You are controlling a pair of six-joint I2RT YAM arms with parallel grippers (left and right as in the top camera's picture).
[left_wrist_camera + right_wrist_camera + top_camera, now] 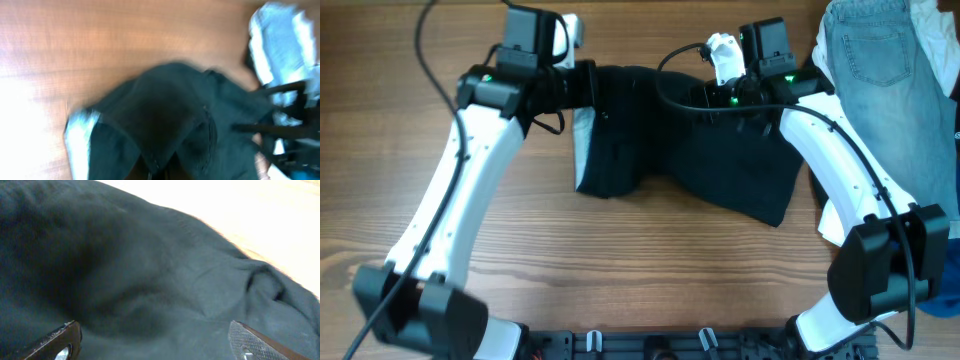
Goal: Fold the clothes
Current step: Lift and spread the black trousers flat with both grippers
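Observation:
A black garment (720, 160) lies crumpled across the middle of the wooden table, with a pale inner lining (582, 140) showing at its left edge. My left gripper (592, 85) is at the garment's top left corner. In the blurred left wrist view its jaws (160, 172) are shut on a raised fold of the black cloth (160, 115). My right gripper (715, 98) is over the garment's top right part. In the right wrist view its fingers (155, 335) are spread wide open just above the dark cloth (150, 270), holding nothing.
A pile of light blue jeans (880, 70) with white cloth lies at the table's back right, next to my right arm; it also shows blurred in the left wrist view (277, 50). Bare wood table (650, 270) lies in front of the garment.

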